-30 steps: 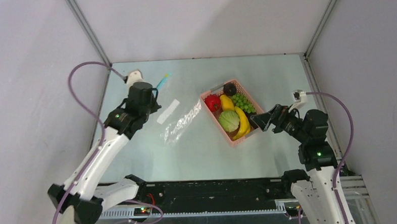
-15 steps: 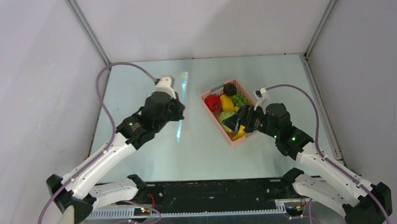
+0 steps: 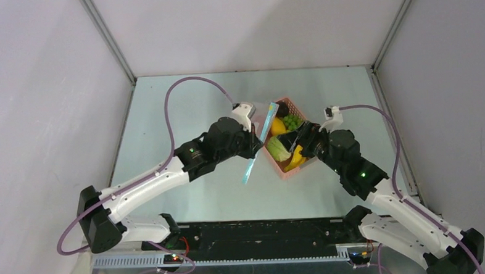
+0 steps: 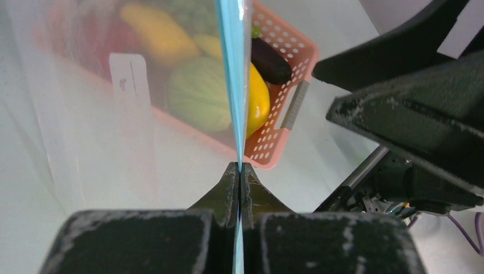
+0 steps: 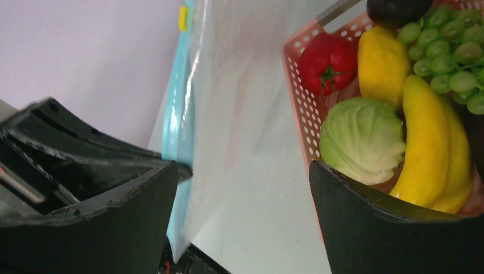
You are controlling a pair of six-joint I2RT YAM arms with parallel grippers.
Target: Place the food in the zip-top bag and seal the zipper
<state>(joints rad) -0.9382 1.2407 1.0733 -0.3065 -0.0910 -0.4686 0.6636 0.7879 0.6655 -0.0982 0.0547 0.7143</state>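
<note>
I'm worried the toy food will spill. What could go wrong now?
The left gripper pinches only the thin blue zipper, so the floppy zip-top bag might slip free. The open right gripper sits right beside the pink basket and could bump it, jostling the banana and cabbage.

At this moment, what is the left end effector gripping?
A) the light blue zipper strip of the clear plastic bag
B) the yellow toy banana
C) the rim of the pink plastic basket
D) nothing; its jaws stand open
A: in the left wrist view the left end effector is shut on the light blue zipper strip of the clear plastic bag, with the pink plastic basket behind it.
</note>
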